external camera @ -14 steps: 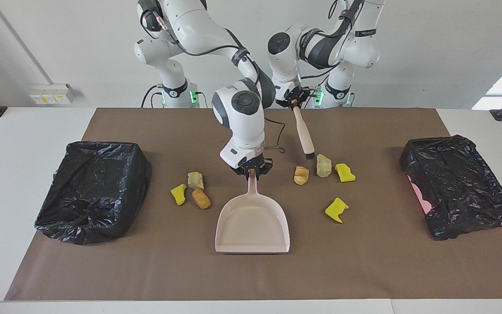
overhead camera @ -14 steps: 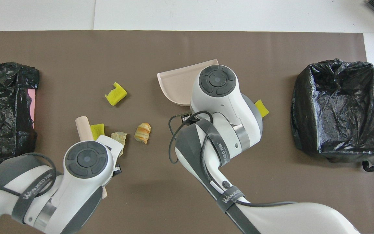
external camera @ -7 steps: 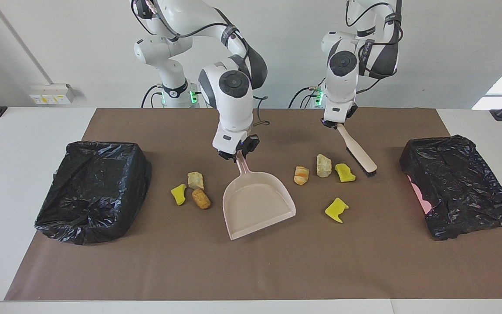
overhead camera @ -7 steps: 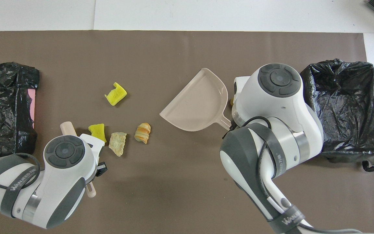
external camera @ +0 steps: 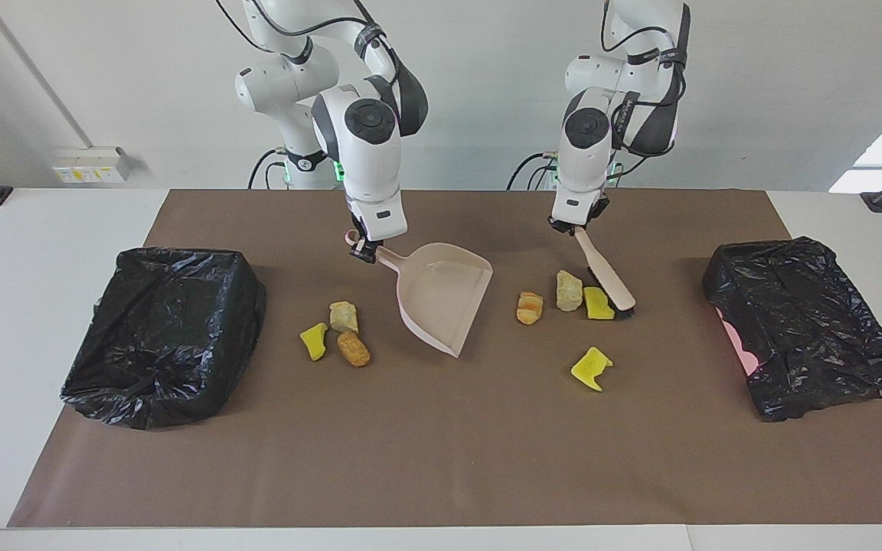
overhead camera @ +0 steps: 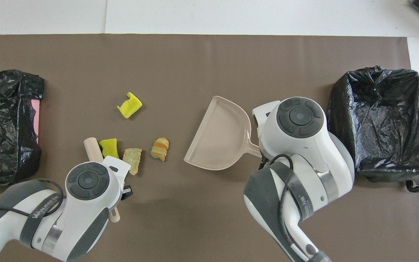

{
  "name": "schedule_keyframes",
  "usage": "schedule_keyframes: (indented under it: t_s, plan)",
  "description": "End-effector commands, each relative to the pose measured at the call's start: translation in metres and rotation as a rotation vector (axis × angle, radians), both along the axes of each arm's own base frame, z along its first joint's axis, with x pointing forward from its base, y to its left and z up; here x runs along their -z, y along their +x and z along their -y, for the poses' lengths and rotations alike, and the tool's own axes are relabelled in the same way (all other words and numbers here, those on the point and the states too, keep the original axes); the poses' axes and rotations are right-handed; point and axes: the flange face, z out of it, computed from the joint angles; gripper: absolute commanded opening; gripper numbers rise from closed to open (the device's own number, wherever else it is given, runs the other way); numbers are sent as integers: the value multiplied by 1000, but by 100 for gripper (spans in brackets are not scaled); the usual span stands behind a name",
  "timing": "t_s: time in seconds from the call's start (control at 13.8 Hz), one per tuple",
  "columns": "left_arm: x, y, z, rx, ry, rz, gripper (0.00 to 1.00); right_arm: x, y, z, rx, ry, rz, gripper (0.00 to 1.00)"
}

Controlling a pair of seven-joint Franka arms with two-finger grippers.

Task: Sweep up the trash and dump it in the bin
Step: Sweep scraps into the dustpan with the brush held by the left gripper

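Note:
My right gripper (external camera: 363, 249) is shut on the handle of the pale pink dustpan (external camera: 441, 295), held tilted over the mat's middle with its mouth toward the left arm's end; it also shows in the overhead view (overhead camera: 218, 136). My left gripper (external camera: 573, 226) is shut on the brush (external camera: 605, 275), whose bristles touch a yellow sponge bit (external camera: 598, 303). Beside that bit lie a beige lump (external camera: 568, 290) and a bread piece (external camera: 530, 307). Another yellow bit (external camera: 591, 368) lies farther out. A yellow bit (external camera: 314, 340), beige lump (external camera: 343, 316) and bread piece (external camera: 353, 349) lie toward the right arm's end.
A bin lined with a black bag (external camera: 165, 333) stands at the right arm's end of the brown mat, and another (external camera: 808, 329) at the left arm's end. In the overhead view the right arm's wrist (overhead camera: 298, 120) hides the three pieces near it.
The right gripper drew the dustpan toward the robots and turned its mouth toward the left arm's end. The left gripper lowered the brush against the yellow bit.

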Motion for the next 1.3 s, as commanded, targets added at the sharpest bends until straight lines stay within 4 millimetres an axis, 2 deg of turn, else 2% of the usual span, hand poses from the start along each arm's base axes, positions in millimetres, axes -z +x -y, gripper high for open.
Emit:
schedule_keyframes:
  t_s: [0.0, 0.36, 0.43, 0.58, 0.72, 0.87, 1.01, 1.23]
  plan:
    - [3, -3, 9, 83, -80, -9, 0, 3, -13, 4, -73, 2, 16, 0]
    - [5, 1, 8, 177, -138, -38, 0, 30, -17, -26, -26, -9, 26, 0]
    - [10, 3, 9, 184, -152, -42, 0, 38, -21, -38, -31, -14, 23, 0]
    - [21, 11, 14, 185, -163, -29, 0, 46, -21, -42, -27, -17, 22, 0]
    - [20, 18, 15, 111, -236, -43, 0, 58, -21, -49, -26, -17, 24, 0]
    - [19, 24, 18, 76, -365, -57, 0, 66, -29, -67, -24, -20, 30, 0]
    - [18, 15, 34, 200, -404, -68, 0, 67, -29, -67, -23, -22, 28, 0]
    - [10, -12, 80, 390, -421, -78, 0, 68, -28, -66, -20, -23, 27, 0]
